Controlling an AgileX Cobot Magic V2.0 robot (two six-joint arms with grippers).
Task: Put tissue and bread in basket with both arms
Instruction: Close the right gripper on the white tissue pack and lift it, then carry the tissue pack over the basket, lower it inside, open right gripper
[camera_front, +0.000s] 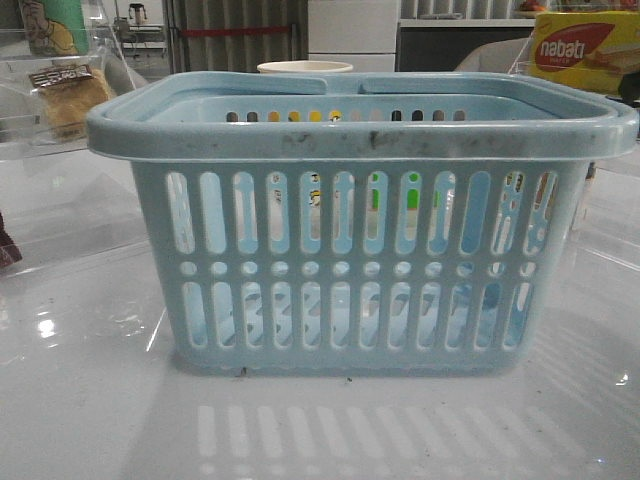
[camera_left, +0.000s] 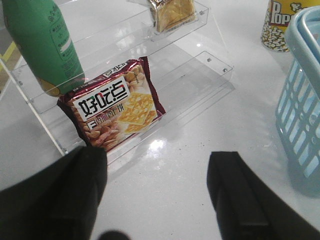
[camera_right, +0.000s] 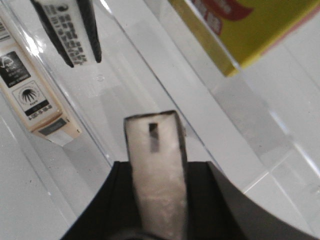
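The left gripper (camera_left: 157, 195) gapes wide, empty, before the clear shelf (camera_left: 200, 75). The bread (camera_left: 172, 12) sits on its upper step, beyond the cracker packet (camera_left: 112, 110), well left of the empty basket (camera_front: 360, 220). A reach could snag that packet. The right gripper's (camera_right: 155, 175) opening I cannot tell.

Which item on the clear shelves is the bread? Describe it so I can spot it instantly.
Start at the blue basket, then look to the clear acrylic shelves on its left. The bread lies there: golden-brown, in clear wrap with a dark label, unlike the green bottle and maroon cracker packet.
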